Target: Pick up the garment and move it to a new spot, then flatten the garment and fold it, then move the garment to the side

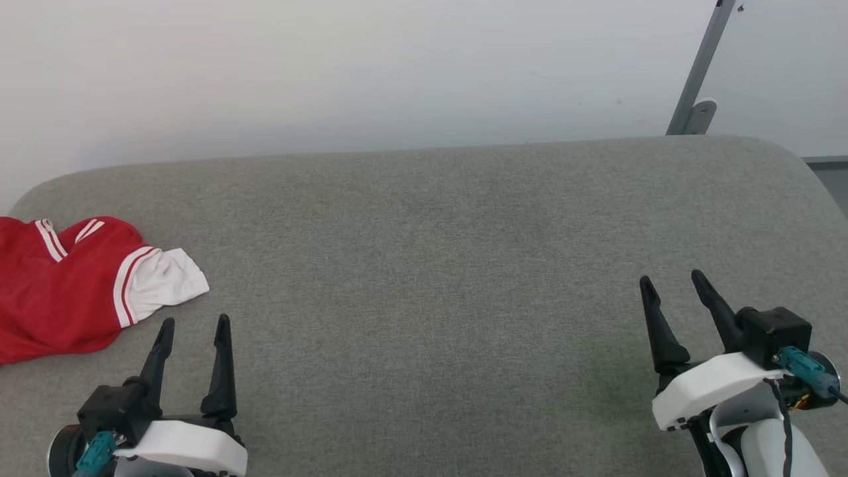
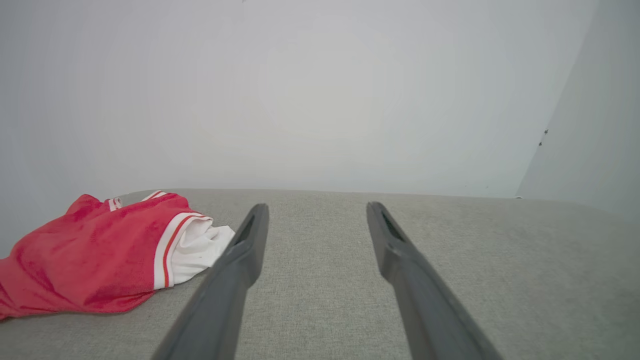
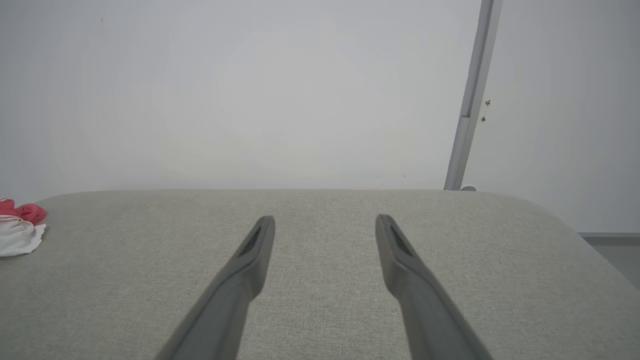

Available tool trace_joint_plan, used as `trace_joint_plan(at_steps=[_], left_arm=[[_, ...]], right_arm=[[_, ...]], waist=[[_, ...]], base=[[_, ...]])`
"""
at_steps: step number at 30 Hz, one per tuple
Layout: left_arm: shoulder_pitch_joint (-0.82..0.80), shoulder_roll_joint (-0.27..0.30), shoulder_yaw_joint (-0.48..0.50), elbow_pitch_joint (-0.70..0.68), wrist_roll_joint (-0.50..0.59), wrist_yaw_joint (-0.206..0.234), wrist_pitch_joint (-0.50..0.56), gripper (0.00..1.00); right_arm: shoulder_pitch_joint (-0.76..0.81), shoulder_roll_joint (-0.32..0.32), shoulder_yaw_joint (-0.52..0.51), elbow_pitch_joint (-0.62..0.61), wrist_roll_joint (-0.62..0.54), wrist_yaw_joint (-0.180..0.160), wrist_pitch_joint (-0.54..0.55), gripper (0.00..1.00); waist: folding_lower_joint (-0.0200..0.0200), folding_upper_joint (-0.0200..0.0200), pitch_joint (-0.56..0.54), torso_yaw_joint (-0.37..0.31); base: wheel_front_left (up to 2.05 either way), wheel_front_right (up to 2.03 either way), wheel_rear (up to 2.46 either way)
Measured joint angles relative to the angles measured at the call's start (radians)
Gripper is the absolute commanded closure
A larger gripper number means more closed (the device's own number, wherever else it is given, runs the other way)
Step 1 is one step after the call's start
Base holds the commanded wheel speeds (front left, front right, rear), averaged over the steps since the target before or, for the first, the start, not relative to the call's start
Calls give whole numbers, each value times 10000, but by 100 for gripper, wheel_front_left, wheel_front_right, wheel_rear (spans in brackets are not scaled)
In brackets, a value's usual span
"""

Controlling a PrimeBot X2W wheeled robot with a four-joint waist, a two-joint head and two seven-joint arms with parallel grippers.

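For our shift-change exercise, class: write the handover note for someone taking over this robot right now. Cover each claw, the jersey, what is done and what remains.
Left claw: open, empty, close beside the garment but apart from it.
Right claw: open, empty, above the grey padded surface, far from the garment.
Garment: bunched up at the surface's left edge, one white sleeve poking toward the middle.
Done: nothing that shows; it is neither flat nor folded.
Left: pick up, move, flatten, fold, set aside.
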Motion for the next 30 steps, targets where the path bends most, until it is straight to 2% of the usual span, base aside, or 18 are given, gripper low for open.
trace_joint_plan(at_steps=[10, 16, 22, 30], left_arm=[[6, -15, -8, -23, 63, -40, -6, 0], [2, -42, 201, 58, 15, 8, -6, 0], [-12, 73, 502, 199, -90, 180, -6, 0], [-19, 232, 846, 324, -299, 395, 27, 0]], right_arm=[[2, 4, -27, -58, -157, 0, 4, 0], [-4, -35, 445, -98, -119, 0, 92, 0], [-57, -77, 874, -211, -4, 0, 196, 0], [-182, -107, 1411, -314, 153, 0, 372, 0]], waist=[[0, 0, -17, 37], [0, 0, -69, 278], [0, 0, -178, 941], [0, 0, -338, 2255]], base=[[0, 0, 0], [0, 0, 0], [0, 0, 0], [0, 0, 0]])
